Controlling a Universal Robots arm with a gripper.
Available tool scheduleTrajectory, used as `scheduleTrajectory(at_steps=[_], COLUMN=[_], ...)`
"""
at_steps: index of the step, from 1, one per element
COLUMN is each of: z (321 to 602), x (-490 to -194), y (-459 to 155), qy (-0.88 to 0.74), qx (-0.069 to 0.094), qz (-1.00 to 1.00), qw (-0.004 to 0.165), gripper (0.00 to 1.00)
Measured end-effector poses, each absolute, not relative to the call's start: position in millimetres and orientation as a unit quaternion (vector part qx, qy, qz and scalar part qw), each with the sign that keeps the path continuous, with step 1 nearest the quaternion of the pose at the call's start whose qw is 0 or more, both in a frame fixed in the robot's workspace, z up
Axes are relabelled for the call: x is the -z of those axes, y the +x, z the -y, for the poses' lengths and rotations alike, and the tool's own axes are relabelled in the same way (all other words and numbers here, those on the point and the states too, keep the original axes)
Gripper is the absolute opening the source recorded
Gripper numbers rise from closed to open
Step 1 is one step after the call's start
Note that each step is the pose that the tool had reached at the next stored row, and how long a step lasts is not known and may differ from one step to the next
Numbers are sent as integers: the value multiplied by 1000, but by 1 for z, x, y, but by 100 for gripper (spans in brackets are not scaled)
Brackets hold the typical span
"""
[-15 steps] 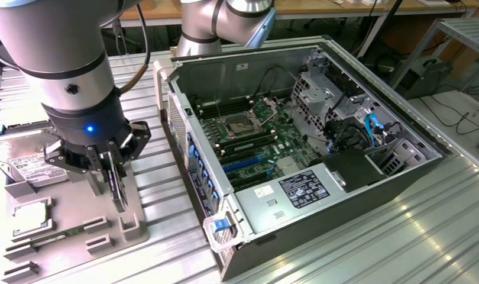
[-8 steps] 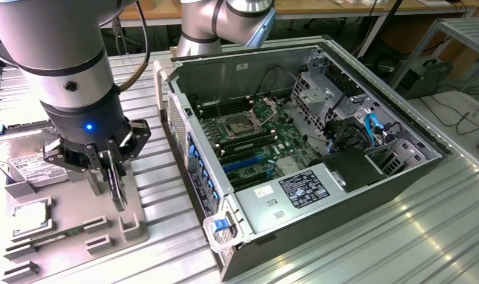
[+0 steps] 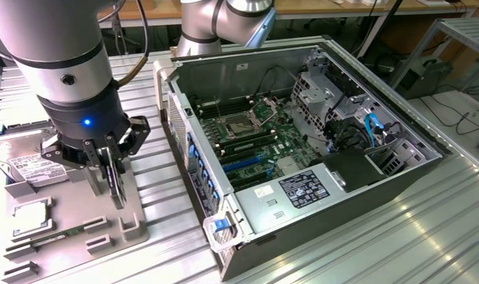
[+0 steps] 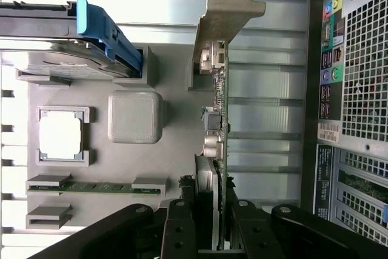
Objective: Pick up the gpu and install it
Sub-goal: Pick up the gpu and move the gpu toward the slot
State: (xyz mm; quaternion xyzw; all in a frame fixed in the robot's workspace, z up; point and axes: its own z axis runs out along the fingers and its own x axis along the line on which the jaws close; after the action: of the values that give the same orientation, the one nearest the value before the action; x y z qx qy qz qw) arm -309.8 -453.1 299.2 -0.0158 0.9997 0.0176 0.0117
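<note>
1. Exterior view: the gripper [image 3: 112, 180] hangs over the grey parts tray [image 3: 66, 222] at the exterior view's left. The open computer case [image 3: 223, 77] lies to the right of the tray.
2. In the wrist view the gripper [image 4: 212, 213] has its two fingers pressed in from either side on the gpu [image 4: 219, 119], pinching the thin green card edge-on. The silver end bracket [image 4: 225, 4] is at the card's far end from the fingers.
3. The gpu [image 3: 118, 198] stands on edge at the tray, near the hard drive [image 3: 31, 165], with the RAM stick [image 4: 97, 187] and the square processor [image 4: 60, 136] lying in their own holders. I cannot tell whether its lower edge sits in its holder or has just come clear of it.
4. Progress, as I judge it: the grasp is made (the first part of the pick), but the card has not left the tray area.
5. Everything else is left to do. The motherboard [image 3: 255, 142] inside the case has no gpu seated in it, so the carry and the install are not yet done.
</note>
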Motion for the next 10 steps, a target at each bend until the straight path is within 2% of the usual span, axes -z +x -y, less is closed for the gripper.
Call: scheduleTrajectory(at_steps=[10], z=[453], x=[-306], y=[-310], qy=[-16], qx=[-18], qz=[-1000], qw=[12], gripper=[28])
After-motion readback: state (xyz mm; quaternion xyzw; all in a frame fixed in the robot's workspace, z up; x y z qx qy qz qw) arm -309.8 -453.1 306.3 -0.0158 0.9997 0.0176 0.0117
